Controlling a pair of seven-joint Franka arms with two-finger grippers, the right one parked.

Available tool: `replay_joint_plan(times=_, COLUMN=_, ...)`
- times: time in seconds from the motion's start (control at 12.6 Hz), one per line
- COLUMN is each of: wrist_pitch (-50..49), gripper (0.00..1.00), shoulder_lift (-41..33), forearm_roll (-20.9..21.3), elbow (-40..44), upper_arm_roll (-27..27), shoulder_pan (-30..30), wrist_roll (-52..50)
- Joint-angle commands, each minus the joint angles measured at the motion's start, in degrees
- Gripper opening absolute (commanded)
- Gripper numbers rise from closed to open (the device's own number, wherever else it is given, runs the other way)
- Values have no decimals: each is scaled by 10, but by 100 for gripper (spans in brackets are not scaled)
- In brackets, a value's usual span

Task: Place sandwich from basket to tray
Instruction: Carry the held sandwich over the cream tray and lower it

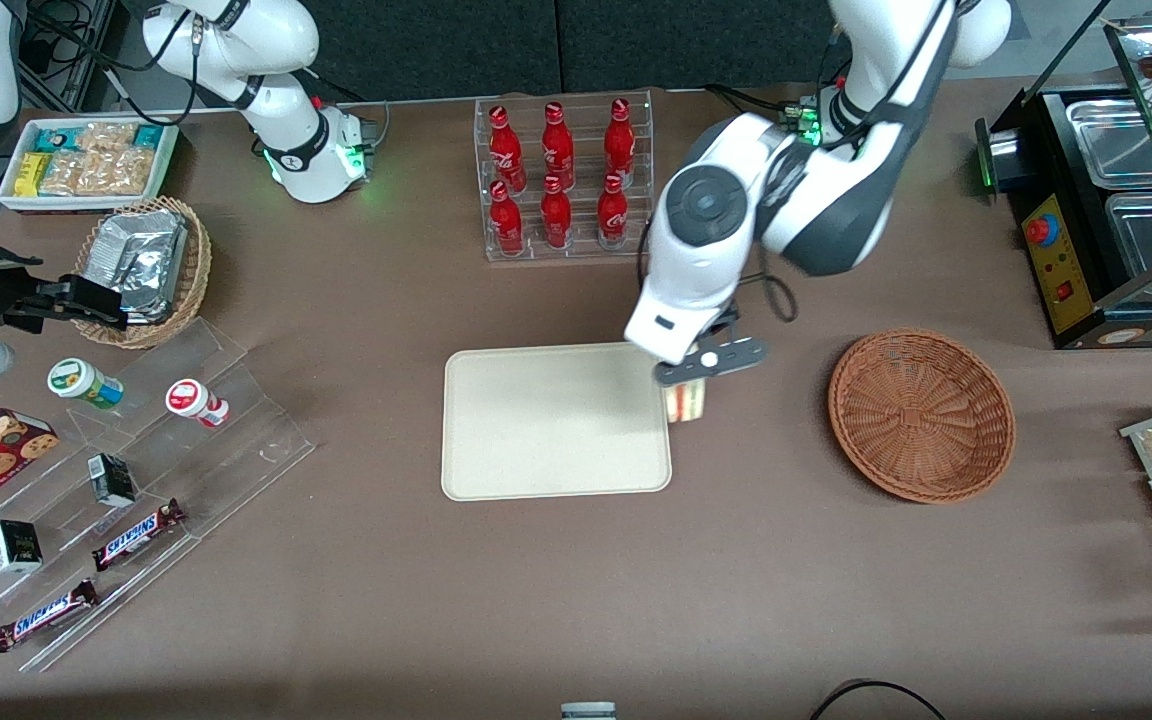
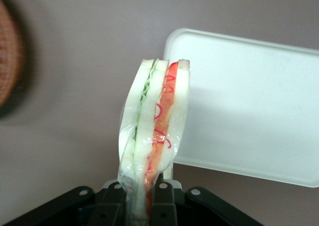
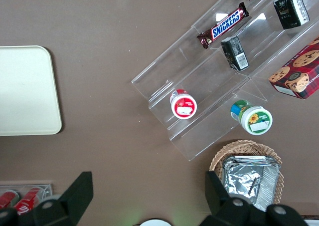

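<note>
Clamping the plastic-wrapped triangular sandwich (image 2: 154,131), the tool (image 1: 693,385) hangs over the smooth cream tray (image 1: 536,420) rim.

Left arm bent well above table, gripper (image 1: 688,388) pointing down, fingers clamped.

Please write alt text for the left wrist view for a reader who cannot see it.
The gripper, jaws shut on a plastic-wrapped sandwich with green and red filling, holds it on edge above the brown table, over the rim of the cream-white tray. Part of the wicker basket is visible.
</note>
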Motion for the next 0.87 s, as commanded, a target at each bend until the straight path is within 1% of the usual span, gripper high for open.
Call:
replay_joint_plan(times=0.0, wrist_pitch=43, gripper=9, shoulder_lift=67, forearm_roll=-4, elbow=38, upper_arm_roll=8, shoulder_pan=-38, wrist_roll=-28)
replay_joint_plan(times=0.08, wrist_pitch=60, gripper=9, shoulder_lift=82, forearm_roll=-1, elbow=39, upper_arm_roll=8, shoulder_pan=-50, wrist_roll=-28)
replay_joint_plan(times=0.24, wrist_pitch=84, gripper=9, shoulder_lift=107, forearm_roll=22, elbow=43, upper_arm_roll=8, shoulder_pan=-63, wrist_roll=-32)
replay_joint_plan(times=0.56, wrist_pitch=130, gripper=9, shoulder_lift=162, forearm_roll=26, elbow=73, upper_arm_roll=8, shoulder_pan=-72, wrist_roll=-49)
replay_joint_plan(times=0.79, wrist_pitch=131, gripper=9, shoulder_lift=185, forearm_roll=28, elbow=94, upper_arm_roll=8, shoulder_pan=-76, wrist_roll=-52)
